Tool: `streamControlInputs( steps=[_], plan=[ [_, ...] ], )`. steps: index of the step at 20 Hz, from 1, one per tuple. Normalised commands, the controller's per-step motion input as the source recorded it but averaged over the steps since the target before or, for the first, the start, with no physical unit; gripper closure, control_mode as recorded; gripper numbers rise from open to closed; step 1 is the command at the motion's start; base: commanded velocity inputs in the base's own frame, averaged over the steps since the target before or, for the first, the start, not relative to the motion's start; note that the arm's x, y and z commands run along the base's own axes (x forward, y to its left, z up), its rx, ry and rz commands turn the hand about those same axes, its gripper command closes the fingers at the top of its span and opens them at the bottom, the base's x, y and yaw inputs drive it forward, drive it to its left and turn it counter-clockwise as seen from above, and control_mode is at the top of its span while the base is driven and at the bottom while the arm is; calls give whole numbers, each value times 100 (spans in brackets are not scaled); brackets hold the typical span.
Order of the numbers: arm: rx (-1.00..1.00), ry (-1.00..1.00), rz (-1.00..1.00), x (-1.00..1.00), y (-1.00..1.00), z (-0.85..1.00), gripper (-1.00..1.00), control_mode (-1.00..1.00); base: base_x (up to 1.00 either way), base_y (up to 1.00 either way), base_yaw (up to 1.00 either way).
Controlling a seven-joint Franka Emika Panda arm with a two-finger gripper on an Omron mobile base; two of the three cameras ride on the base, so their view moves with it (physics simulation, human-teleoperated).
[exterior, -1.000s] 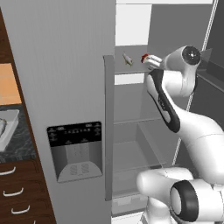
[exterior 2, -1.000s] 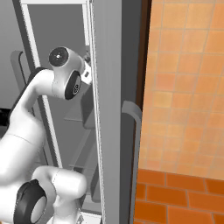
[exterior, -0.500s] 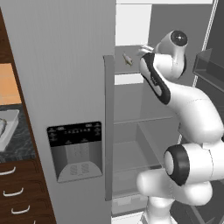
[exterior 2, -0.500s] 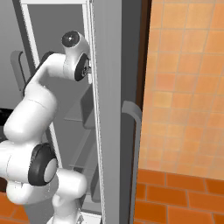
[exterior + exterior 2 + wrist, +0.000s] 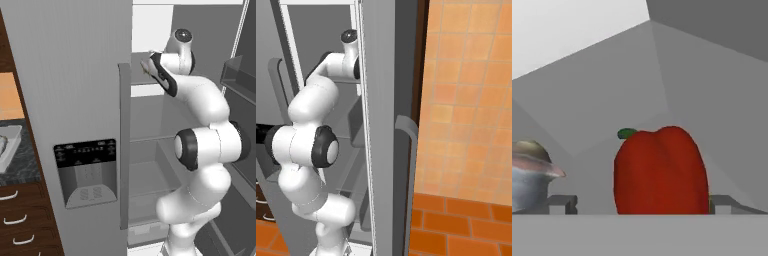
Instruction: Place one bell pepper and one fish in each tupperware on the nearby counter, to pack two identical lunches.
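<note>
Where the left base view begins at its left edge, a tupperware [image 5: 9, 145] sits on the worktop [image 5: 22, 167], with something grey lying in it that is too small to tell. Below the worktop are brown drawers [image 5: 20, 220] with curved silver handles. Next comes the closed fridge door [image 5: 75, 100], carrying a dark dispenser panel [image 5: 86, 172] and a long vertical handle [image 5: 124, 145]. Right of that door the fridge stands open, with bare shelves [image 5: 150, 137] inside. The arm [image 5: 205, 145] rises from the lower right and bends up and over, its hand reaching in at the upper shelf; a small pale object, probably the fish, shows just beside the hand at the door's edge. Further right hangs the open door with its bin [image 5: 239, 80].

In the right base view the arm [image 5: 308, 145] stands at the left, reaching up behind the edge of the open door [image 5: 383, 125], whose handle [image 5: 408, 165] faces an orange tiled wall [image 5: 471, 100].

In the hand view a fish [image 5: 529, 172] lies at the left, grey and silvery, cut by the frame edge. The pepper [image 5: 661, 172], red with a green stem, stands upright in the middle on the shelf, close in front of the gripper [image 5: 639, 205]. The jaws are spread wide, one fingertip [image 5: 562, 204] at each side of the pepper, not touching it.
</note>
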Motion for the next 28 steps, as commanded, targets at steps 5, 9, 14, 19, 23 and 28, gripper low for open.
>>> streamControlInputs(
  steps=[5,9,14,19,23,28],
  plan=[
    [0,2,0,91,-7,-13,-100,-100,0,0,0],
    [-4,5,0,23,-2,-60,-100,-100,0,0,0],
    [-10,3,-5,-50,0,-100,-100,-100,0,0,0],
    [-6,0,-2,2,0,-66,100,-100,0,0,0],
    [-1,-1,-1,24,0,-29,100,-100,0,0,0],
    [0,-9,0,-84,0,-21,100,-100,0,0,0]
  ],
)
